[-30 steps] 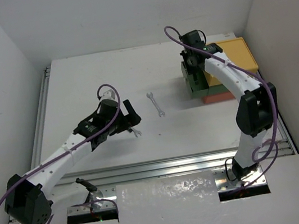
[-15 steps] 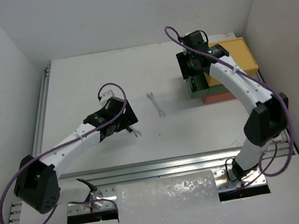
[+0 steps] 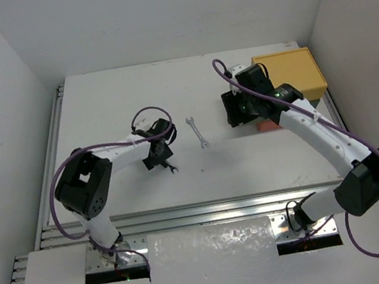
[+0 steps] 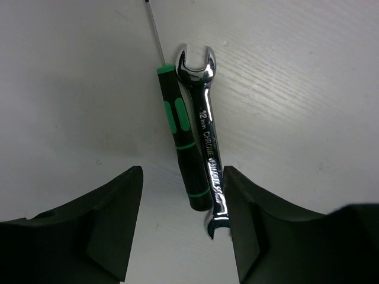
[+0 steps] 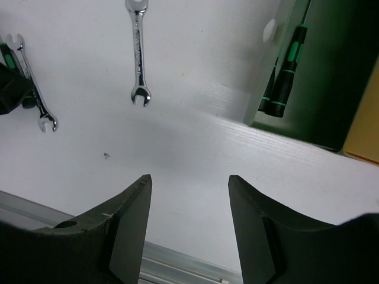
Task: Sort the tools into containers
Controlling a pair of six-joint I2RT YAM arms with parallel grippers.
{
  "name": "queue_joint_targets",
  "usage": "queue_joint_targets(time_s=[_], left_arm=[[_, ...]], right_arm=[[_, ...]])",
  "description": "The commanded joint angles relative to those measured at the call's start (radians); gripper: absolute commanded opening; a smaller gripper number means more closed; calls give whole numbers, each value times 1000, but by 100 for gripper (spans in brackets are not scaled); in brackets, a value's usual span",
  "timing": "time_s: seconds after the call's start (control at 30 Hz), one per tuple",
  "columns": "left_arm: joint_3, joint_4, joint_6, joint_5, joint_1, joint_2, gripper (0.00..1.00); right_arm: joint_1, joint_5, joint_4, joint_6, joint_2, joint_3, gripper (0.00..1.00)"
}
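Observation:
A black-and-green screwdriver (image 4: 185, 151) and a silver wrench (image 4: 206, 136) lie side by side on the white table. My left gripper (image 4: 182, 228) is open, and its jaws straddle the lower ends of both. The right finger is close against the wrench and the left finger stands apart. In the top view the left gripper (image 3: 157, 156) covers all but the wrench's tip (image 3: 173, 168). A second wrench (image 3: 197, 132) (image 5: 138, 53) lies free. My right gripper (image 5: 189, 225) (image 3: 236, 109) is open and empty over bare table. Another screwdriver (image 5: 285, 74) lies in the dark green container (image 5: 331, 77).
The yellow container (image 3: 292, 71) sits on top of the stack at the back right, and a corner of the red-orange one (image 3: 268, 126) shows below it. An aluminium rail (image 3: 207, 207) runs along the table's near edge. White walls enclose the table on three sides.
The left arm folded in and its gripper came down over the screwdriver and wrench, jaws narrowing. The right gripper drew off the containers toward the table's middle.

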Motion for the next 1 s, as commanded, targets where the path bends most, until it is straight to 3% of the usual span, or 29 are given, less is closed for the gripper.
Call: queue_joint_targets(time_s=[0.0, 0.4, 0.5, 0.63, 0.73, 0.8, 0.83, 0.87, 0.9, 0.97], left_arm=[[28, 15, -32, 6, 19, 31, 49], [-64, 98, -22, 55, 49, 14, 16], [-106, 124, -6, 73, 49, -42, 1], [-224, 236, 50, 121, 45, -181, 0], [-306, 297, 78, 164, 28, -332, 0], [-343, 362, 99, 225, 19, -452, 0], [-394, 448, 110, 308, 7, -536, 0], [-423, 504, 122, 309, 2, -537, 0], [-455, 564, 133, 417, -1, -619, 0], [-543, 745, 144, 572, -7, -723, 0]], right_arm=[[11, -37, 59, 14, -34, 3, 56], [14, -64, 82, 11, -17, -13, 55], [16, -86, 85, 16, -12, -11, 55], [17, -190, 109, 40, -22, -37, 55], [17, -488, 240, 120, -46, -127, 55], [25, -708, 425, 239, -57, -230, 57], [42, -739, 553, 278, -58, -262, 65], [42, -752, 606, 319, -57, -288, 65], [52, -755, 655, 358, -55, -315, 75], [57, -753, 796, 471, -43, -370, 76]])
